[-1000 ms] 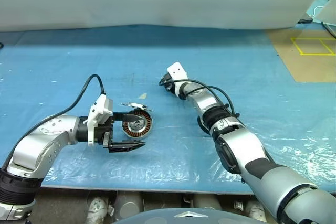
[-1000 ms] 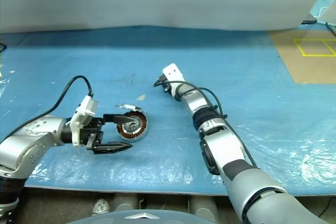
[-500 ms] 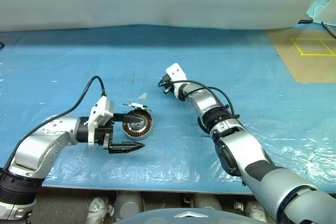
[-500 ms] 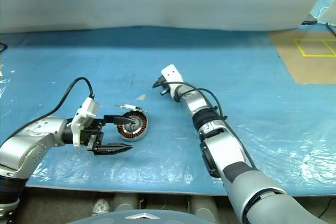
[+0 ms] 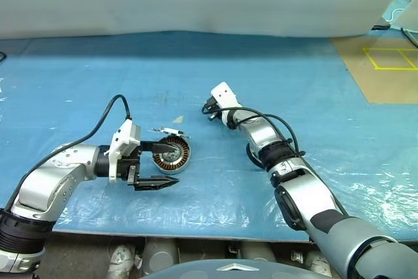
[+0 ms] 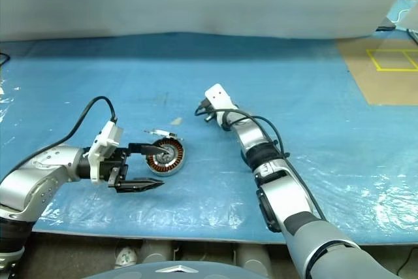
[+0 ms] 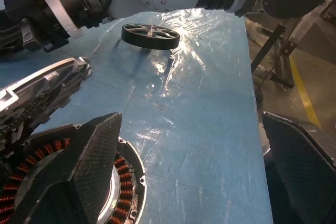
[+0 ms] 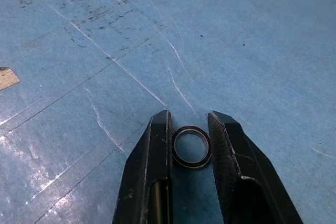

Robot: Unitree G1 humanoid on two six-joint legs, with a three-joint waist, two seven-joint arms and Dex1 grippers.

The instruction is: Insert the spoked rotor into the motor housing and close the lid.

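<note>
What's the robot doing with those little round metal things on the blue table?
It's putting a motor together. The left gripper is open above the motor housing, whose lid is up. The right gripper has its fingers on either side of a tiny black ring lying on the blue sheet. The spoked rotor sits on the sheet near the right arm and isn't in the housing yet.

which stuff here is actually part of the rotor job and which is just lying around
Belongs to the job:
- spoked rotor, lying on the blue sheet
- motor housing, copper windings showing
- lid, standing open at the housing's edge

Just lying about:
- small black ring, between the right gripper fingers
- tan scrap beyond the housing
- blue sheet covering the table
</note>
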